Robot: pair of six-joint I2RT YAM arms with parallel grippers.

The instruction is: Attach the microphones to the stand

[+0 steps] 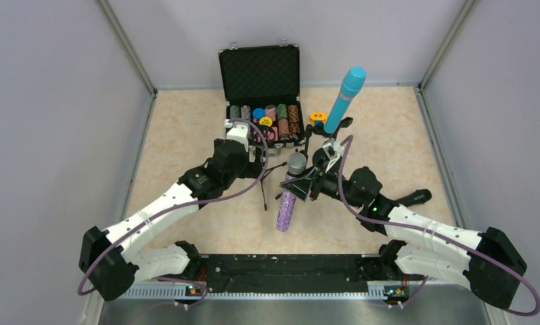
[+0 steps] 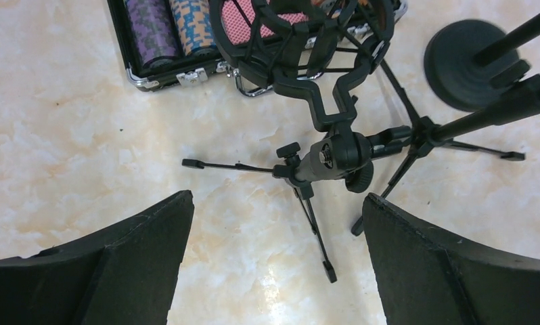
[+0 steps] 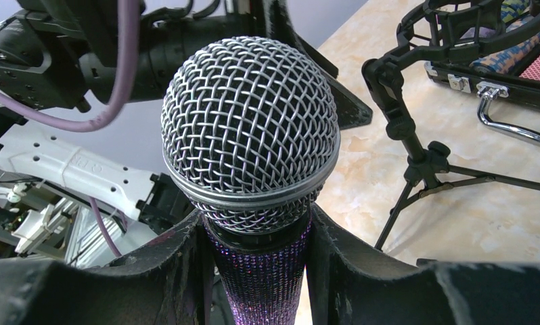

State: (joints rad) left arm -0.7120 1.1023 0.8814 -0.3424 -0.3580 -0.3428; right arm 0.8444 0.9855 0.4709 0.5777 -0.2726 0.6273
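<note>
Glittery purple microphone with grey mesh head (image 3: 250,128), pinched just below the head by the right gripper (image 3: 257,271), hangs near the empty cradle (image 2: 325,95) of the black tripod stand (image 2: 328,154), over which the left gripper (image 2: 277,210) hovers spread wide; next its tail likely needs aligning into that cradle.

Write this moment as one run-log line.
left claw: open, facing empty tripod stand | right claw: shut on purple microphone | cyan microphone: mounted | black microphone: on table

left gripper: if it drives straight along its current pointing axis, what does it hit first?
Most likely the tripod stand: its swivel joint sits centred between the fingers of the open left gripper in the wrist view. Depth unclear; the table lies behind it.
</note>
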